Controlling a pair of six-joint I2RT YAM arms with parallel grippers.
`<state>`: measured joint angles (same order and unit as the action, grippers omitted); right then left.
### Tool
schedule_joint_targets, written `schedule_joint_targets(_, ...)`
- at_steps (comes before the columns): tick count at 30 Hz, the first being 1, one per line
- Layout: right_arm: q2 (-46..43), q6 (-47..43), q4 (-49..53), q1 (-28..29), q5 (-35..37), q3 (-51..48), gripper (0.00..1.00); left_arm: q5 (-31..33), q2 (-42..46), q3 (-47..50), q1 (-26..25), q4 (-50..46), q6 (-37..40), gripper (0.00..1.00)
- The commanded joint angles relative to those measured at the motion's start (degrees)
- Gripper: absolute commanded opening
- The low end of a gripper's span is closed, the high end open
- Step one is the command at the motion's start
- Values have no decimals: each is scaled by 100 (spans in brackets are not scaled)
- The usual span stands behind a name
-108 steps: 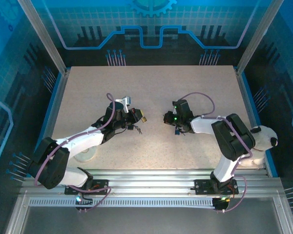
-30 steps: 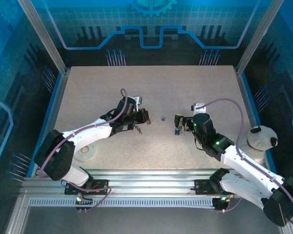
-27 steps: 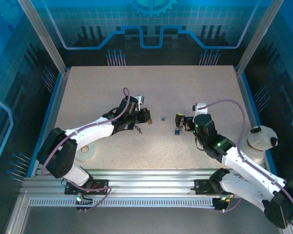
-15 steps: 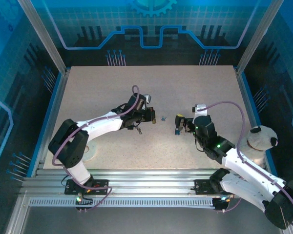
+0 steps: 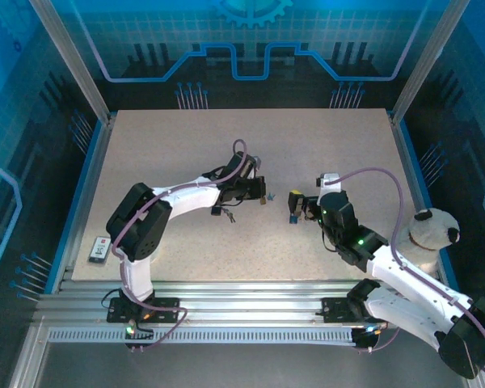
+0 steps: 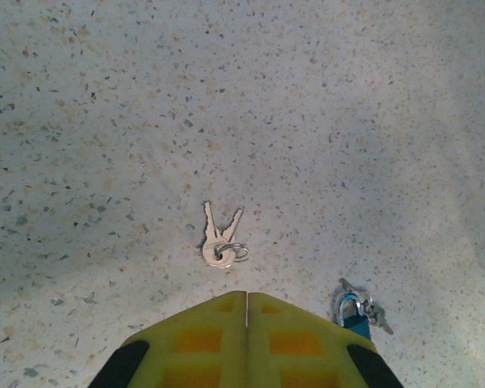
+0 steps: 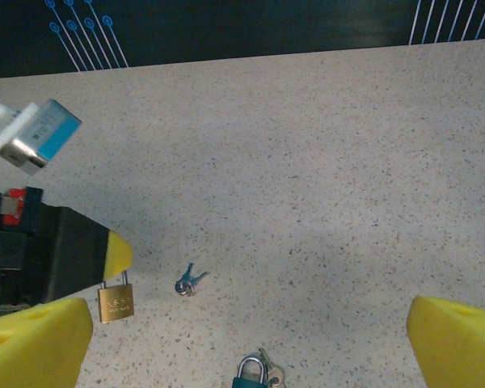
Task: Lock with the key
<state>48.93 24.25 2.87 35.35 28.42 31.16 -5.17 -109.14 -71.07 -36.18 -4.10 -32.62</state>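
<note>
Left gripper closed, brass padlock dangling from tips. Right gripper wide open, empty. Keys loose on table, frame centre, untouched. Remaining: grasp key, insert, turn.

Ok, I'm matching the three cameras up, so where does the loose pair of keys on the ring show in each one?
Top external: keys mid-table, just up-left of the blue padlock.
Left wrist: keys near centre, just beyond the shut left gripper.
Right wrist: keys lower left of centre, right of the brass padlock.
Shared landmark: the blue padlock, close to the keys in all three.
</note>
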Motion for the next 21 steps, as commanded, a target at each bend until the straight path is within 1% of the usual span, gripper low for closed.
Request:
schedule_joint_targets(1, 12, -80, -174, 103, 51, 22, 100, 60, -222, -287, -38, -214, 34, 0)
schedule_joint_targets(13, 30, -97, -162, 135, 8, 40, 100, 182, -691, -607, -10, -382, 107, 0)
schedule_joint_targets(21, 66, -112, -162, 156, 3, 45, 100, 156, -937, -785, 50, -456, 101, 0)
